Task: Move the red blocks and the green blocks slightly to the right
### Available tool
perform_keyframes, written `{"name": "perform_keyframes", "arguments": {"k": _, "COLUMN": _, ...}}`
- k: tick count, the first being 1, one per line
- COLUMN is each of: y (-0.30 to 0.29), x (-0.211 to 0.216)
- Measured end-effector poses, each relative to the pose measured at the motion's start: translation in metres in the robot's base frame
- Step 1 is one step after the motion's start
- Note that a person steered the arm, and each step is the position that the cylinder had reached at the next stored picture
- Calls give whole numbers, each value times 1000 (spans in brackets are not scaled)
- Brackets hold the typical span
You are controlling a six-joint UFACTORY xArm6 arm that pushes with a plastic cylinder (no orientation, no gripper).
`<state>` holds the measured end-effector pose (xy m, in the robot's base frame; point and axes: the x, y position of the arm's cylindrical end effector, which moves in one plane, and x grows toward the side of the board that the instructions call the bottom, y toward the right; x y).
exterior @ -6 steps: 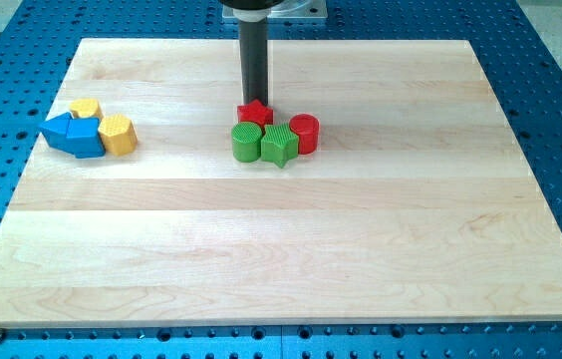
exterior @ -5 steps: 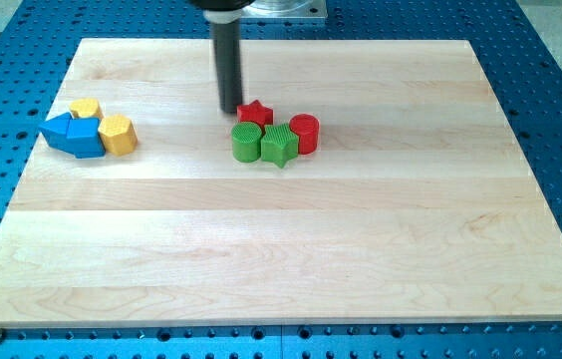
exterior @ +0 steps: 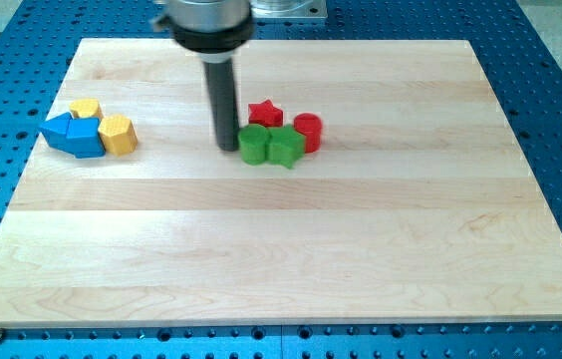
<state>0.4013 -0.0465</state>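
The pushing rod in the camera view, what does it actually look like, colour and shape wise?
It is a straight, smooth, dark grey to black cylinder, uniform in width down to my tip. At the view's top it joins a wider round black collar under a silvery metal mount. No cables, labels or markings show on it. A faint sheen runs along the rod's length.
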Motion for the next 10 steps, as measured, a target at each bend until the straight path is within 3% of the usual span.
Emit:
{"name": "perform_keyframes", "arguments": {"k": 1, "y": -38, "x": -3}}
{"name": "perform_keyframes", "arguments": {"k": 2, "y": -13, "x": -35}}
{"name": "perform_keyframes", "arguments": {"k": 3, "y": 27, "x": -32}}
{"name": "perform_keyframes", "arguments": {"k": 7, "y": 25, "x": -54}}
{"name": "perform_keyframes", "arguments": {"k": 9, "y": -14, "x": 6}}
{"name": "perform_keyframes", "arguments": {"k": 10, "y": 6, "x": 33}}
